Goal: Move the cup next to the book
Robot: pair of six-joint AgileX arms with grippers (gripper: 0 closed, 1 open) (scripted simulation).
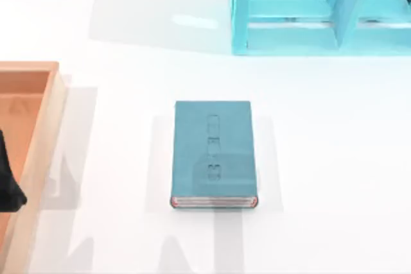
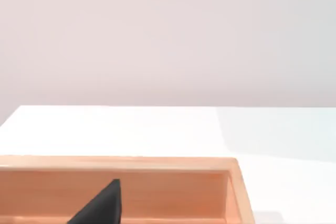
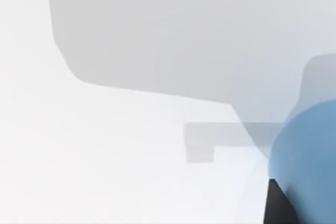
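A white desk [image 1: 334,158] fills the top view. A light turquoise shelf unit [image 1: 321,11] stands at its far edge, toward the right. A wooden tray [image 1: 38,133] lies at the left edge. Near the middle, the teal book [image 1: 213,153] lies flat, cover up, red-edged pages facing the near side, with bare desk all around it, so there is room to set something beside it.

The left claw [image 1: 8,184] is a dark shape above the tray, likely parked there out of the way; in the left wrist view one dark finger [image 2: 102,205] shows against the tray's inner wall [image 2: 173,192], and whether this claw is spread or pressed together cannot be told.

In the right wrist view the blue cup [image 3: 307,161] sits very close, against a dark finger [image 3: 275,205] of the right claw. It seems pinched and carried, though that is a judgement, and where it is relative to the book cannot be told
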